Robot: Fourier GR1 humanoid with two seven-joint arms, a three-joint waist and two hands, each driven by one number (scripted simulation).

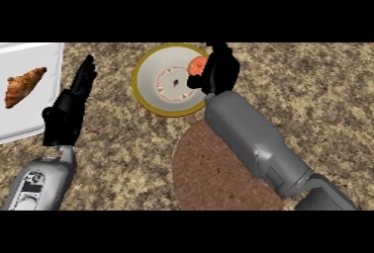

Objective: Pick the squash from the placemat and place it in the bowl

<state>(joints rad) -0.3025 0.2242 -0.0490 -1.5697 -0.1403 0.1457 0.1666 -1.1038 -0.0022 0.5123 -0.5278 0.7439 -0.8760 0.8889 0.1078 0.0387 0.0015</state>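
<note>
A white bowl (169, 79) with a yellow rim stands on the counter at top centre. My right hand (219, 69) hangs over the bowl's right rim with its fingers curled round an orange squash (196, 65), most of which the hand hides. The round brown placemat (211, 175) lies below the bowl, partly under my right forearm, and nothing shows on it. At the left my left hand (71, 104) rests open with its fingers pointing up.
A white tray (29, 54) at the upper left edge holds a brown croissant (22, 85). Speckled brown counter (314, 89) surrounds everything.
</note>
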